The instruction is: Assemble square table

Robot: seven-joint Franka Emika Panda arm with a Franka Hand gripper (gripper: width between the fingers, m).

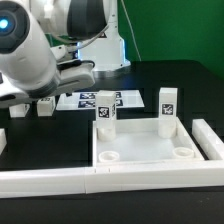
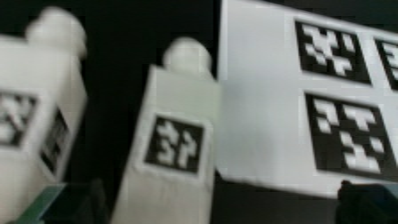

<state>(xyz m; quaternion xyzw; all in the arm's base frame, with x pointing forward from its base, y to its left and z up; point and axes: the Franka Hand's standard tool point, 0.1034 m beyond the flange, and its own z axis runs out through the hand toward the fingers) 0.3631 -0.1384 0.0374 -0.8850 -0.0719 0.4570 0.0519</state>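
The claw [image 2: 210,196] hangs spread wide over a loose leg [image 2: 178,125] beside the marker board [image 2: 338,100] (the tabletop [image 1: 140,152] sits well apart). Centre it clear of the neighbouring leg [image 2: 36,110] before closing.

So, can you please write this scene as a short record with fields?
gripper: open, holding nothing
loose legs: two, beside the marker board, under the gripper
table top: two near sockets empty
standing legs: two, upright at the top's far corners
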